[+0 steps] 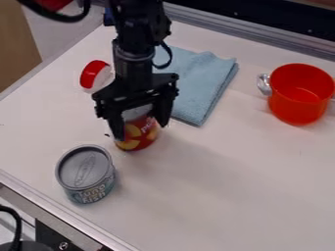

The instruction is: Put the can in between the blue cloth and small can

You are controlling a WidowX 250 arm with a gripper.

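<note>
In my camera view I have the gripper (141, 132) hanging down from the top edge, left of centre, with its fingers parted about as wide as the red can (138, 136) and closed on it, one on either side. The can stands upright, fruit pictures on its label, between the blue cloth (200, 81) and the small can (84, 169). I can't tell from this angle whether its base touches the white table (242, 191) or sits just off it. The small can is nearer me, upright, grey lid up, apart from the red one. The cloth lies folded behind and to the right of the gripper. Over at the right I see a red pot (294, 109) with silver handles, and behind the arm, toward the left, a red-capped item (95, 74).
</note>
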